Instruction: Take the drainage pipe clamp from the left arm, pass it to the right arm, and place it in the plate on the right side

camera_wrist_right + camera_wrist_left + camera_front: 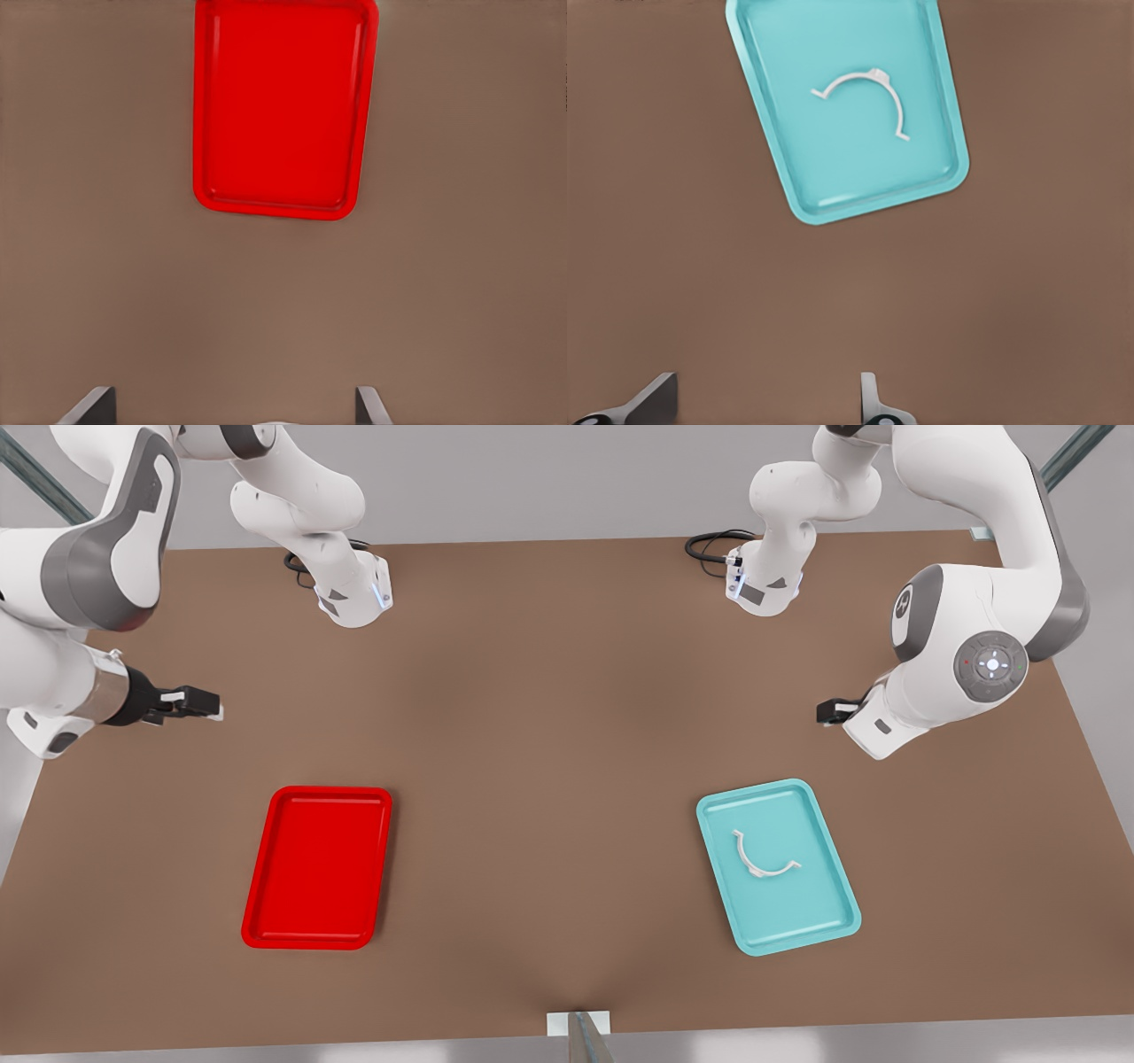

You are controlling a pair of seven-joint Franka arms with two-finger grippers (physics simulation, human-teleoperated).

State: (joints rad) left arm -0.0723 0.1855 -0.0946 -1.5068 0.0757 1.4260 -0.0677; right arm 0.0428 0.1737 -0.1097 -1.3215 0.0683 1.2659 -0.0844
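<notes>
Both pincers spread, empty: left pincer (826,710) hangs near the teal rectangular tray (824,926), right pincer (205,704) near the glossy red plate (306,937). Thin white plastic half-ring clamp (764,856) lies flat in teal tray. We risk fingertips skidding it away.

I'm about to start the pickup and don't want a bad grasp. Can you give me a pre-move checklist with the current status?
1. Drainage pipe clamp lies flat inside the teal tray: ok.
2. Left gripper open, fingers apart: ok.
3. Left gripper over the clamp: not ok, it hangs above bare table short of the tray.
4. Right gripper open and waiting: ok.
5. Red plate holds nothing: ok.
</notes>
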